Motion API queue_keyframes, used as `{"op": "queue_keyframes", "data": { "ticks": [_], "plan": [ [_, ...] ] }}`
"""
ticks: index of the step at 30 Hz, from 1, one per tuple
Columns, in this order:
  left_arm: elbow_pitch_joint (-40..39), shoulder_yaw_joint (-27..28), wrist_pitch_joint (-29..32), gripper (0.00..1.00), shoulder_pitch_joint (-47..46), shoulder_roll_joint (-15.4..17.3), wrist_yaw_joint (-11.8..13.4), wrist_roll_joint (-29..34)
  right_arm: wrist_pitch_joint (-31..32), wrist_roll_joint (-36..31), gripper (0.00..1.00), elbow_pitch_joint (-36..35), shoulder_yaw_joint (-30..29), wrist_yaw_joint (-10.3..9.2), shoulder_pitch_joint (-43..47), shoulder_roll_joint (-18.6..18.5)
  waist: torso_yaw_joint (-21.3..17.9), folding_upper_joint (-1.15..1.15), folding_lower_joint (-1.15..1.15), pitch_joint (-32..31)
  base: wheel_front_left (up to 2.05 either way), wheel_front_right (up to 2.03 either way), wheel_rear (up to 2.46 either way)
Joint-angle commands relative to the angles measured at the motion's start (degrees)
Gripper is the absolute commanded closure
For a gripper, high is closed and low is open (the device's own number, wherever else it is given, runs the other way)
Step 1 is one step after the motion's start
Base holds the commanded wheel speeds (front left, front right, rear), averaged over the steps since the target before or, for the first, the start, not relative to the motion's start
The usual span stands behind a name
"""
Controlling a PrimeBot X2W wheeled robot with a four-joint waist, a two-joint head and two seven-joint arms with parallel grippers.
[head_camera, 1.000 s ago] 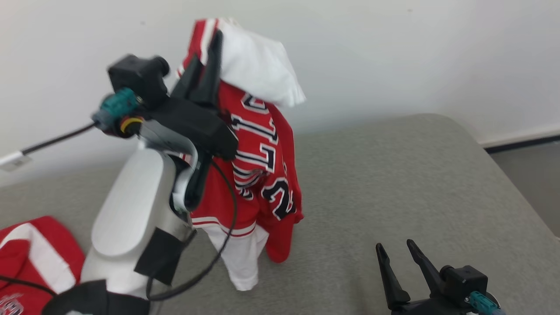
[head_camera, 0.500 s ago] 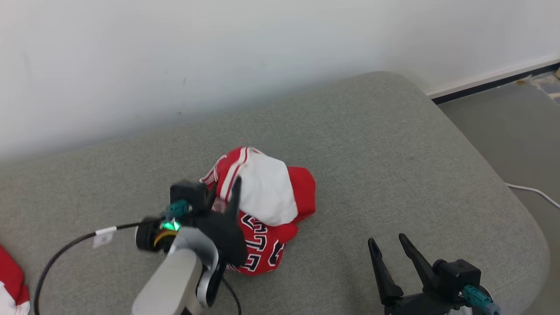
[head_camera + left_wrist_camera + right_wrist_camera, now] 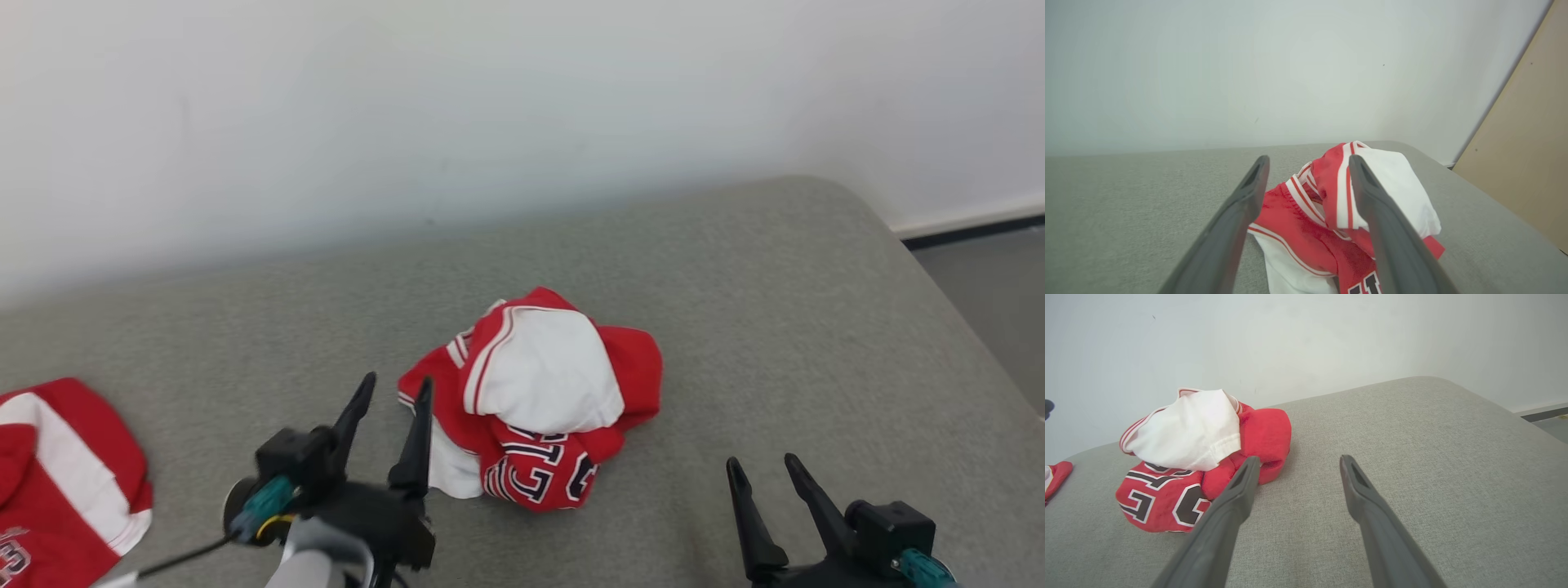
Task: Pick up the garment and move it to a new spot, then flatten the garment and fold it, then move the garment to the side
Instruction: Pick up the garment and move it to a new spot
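The garment point(image 3: 535, 400) is a red and white jersey with black lettering, lying crumpled in a heap on the grey cushion point(image 3: 735, 327). My left gripper point(image 3: 393, 394) stands open just to its left, fingers pointing up the head view, with nothing between them. In the left wrist view the garment point(image 3: 1339, 220) lies just past the open left gripper point(image 3: 1308, 163), partly between and behind the two fingers. My right gripper point(image 3: 763, 472) is open at the lower right, apart from the heap. Seen from the right wrist, the garment point(image 3: 1200, 457) sits left of the open right gripper point(image 3: 1298, 461).
A second red and white garment point(image 3: 57, 474) lies at the left edge of the cushion. A pale wall point(image 3: 490, 106) rises behind. The cushion's rounded right corner drops to the floor point(image 3: 996, 302). A tan panel point(image 3: 1527, 143) stands at the right in the left wrist view.
My left gripper has come down from holding the garment high, set it on the cushion, opened and drawn back left. The head camera has shifted. My right gripper stays open.
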Motion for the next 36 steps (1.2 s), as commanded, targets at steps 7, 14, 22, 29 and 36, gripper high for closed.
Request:
{"op": "queue_keyframes", "data": {
  "ticks": [7, 14, 22, 29, 36],
  "plan": [
    [-16.95, 8.86, -0.17, 0.00, 16.01, 0.91, 0.31, 5.13, -1.04, -0.88, 0.00, -0.35, -2.67, 0.19, 2.39, 0.05, 7.43, 0.00, 0.00, -4.32, 0.00, 0.00, 0.00],
    [-22.26, 13.89, -0.18, 0.00, 24.31, 0.74, 0.90, 11.04, -3.56, -2.31, 0.00, 0.52, -4.32, 0.19, 4.12, 0.05, 9.69, 0.00, 0.00, -5.72, 0.00, 0.00, 0.00],
    [-19.48, 19.41, -0.18, 0.00, 31.45, 1.19, 0.58, 15.66, -5.20, -2.96, 0.00, 2.71, -4.88, 0.19, 6.45, 0.04, 9.86, 0.00, 0.00, -7.05, 0.00, 0.00, 0.00],
    [-16.98, 21.43, -0.19, 0.00, 33.27, 0.38, -0.52, 16.47, -3.64, -2.52, 0.00, 5.48, -5.03, 0.19, 7.12, 0.04, 9.86, 0.00, 0.00, -7.45, 0.00, 0.00, 0.00],
    [-13.91, 21.42, -0.19, 0.00, 32.71, -0.01, -1.35, 16.09, -2.87, -1.91, 0.00, 6.12, -4.18, 0.19, 6.55, 0.04, 9.63, 0.00, 0.00, -7.18, 0.00, 0.00, 0.00]
  ]
}}
